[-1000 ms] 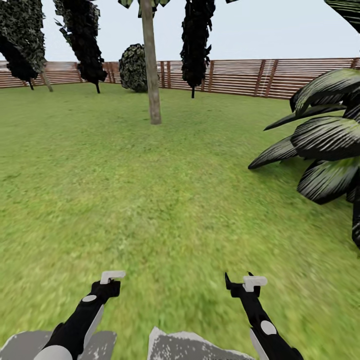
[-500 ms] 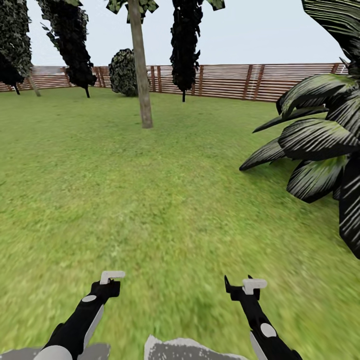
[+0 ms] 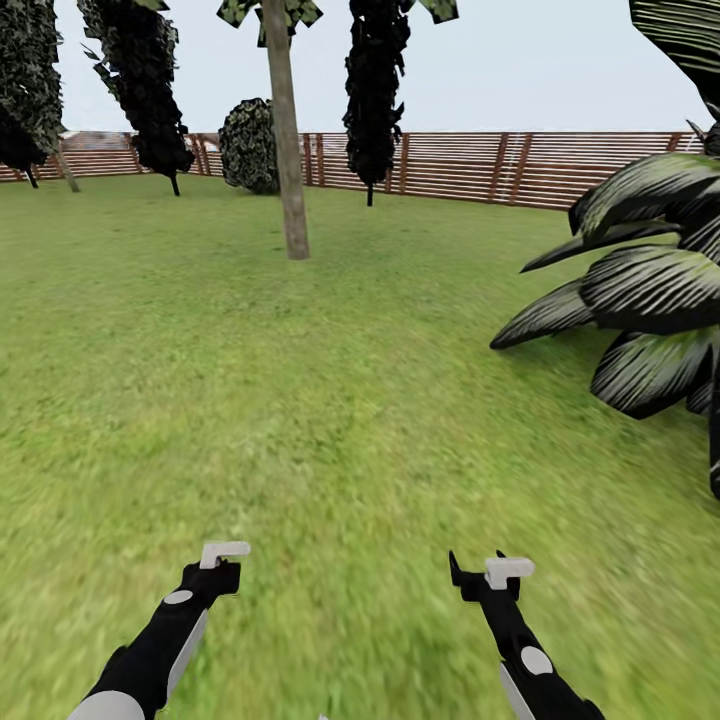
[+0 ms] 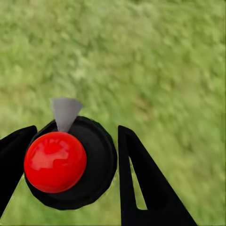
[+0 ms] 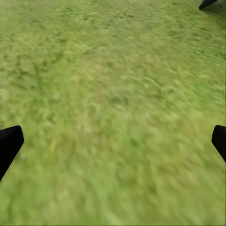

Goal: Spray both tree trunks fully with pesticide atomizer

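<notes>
**Lawn crossing — atomizer in left end effector**

Head view: open grass floor [image 3: 330,400] runs ahead to a brown slatted fence [image 3: 480,165] under a pale sky. One tree [image 3: 290,150] with a straight, bare grey-brown trunk stands on the lawn well ahead, a little left of centre; its foliage is cut off by the top edge. Behind it, near the fence, are a round dark bush [image 3: 250,145] and dark cypress-like trees [image 3: 375,90] on thin stems. Large striped palm fronds [image 3: 650,290] hang in from the right.

Both arms are held low and forward over the grass, well apart.

Left end effector [image 3: 222,560]: the left wrist view shows its two black fingers [image 4: 141,179] closed around the pesticide atomizer [image 4: 70,162] — a round black body with a glossy red ball on it and a small grey cone just beside the ball. The atomizer sits between the fingers, off the grass.

Right end effector [image 3: 495,570]: empty, spread wide — in the right wrist view its fingertips [image 5: 9,143] sit at opposite edges, with blurry grass between them.
</notes>
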### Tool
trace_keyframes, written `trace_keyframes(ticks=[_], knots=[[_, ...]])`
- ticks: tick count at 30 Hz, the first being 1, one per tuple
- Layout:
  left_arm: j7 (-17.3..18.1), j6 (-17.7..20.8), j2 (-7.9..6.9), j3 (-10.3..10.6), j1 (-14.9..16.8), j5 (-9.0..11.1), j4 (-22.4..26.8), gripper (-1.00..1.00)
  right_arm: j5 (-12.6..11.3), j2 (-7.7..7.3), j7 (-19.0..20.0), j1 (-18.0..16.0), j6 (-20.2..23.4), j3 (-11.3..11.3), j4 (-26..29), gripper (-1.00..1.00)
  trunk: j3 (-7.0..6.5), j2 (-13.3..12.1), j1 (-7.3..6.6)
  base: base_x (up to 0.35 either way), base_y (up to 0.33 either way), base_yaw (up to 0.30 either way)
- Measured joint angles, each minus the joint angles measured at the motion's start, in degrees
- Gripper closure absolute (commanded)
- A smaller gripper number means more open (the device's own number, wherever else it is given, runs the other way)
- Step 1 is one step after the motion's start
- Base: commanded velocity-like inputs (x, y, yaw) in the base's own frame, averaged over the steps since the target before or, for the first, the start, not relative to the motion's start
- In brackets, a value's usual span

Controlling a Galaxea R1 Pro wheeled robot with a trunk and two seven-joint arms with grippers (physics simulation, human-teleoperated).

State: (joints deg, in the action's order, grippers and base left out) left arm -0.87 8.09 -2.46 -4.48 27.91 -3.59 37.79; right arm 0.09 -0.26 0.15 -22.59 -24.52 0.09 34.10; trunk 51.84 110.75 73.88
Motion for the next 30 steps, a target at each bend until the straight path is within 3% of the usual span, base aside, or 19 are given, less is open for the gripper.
trace_keyframes(ticks=[15,30], knots=[[-0.08,0.08,0.00,0.00,0.02,0.00,0.00,1.00,0.08,0.00,-0.06,0.00,0.00,0.00,-0.10,-1.00,-1.02,0.00,0.00,0.249,0.214,0.000],[-0.09,0.02,0.00,0.00,0.01,0.00,0.00,1.00,0.12,0.09,-0.10,0.00,0.00,0.02,-0.79,-1.00,-2.36,0.00,0.00,0.313,0.108,0.000]])
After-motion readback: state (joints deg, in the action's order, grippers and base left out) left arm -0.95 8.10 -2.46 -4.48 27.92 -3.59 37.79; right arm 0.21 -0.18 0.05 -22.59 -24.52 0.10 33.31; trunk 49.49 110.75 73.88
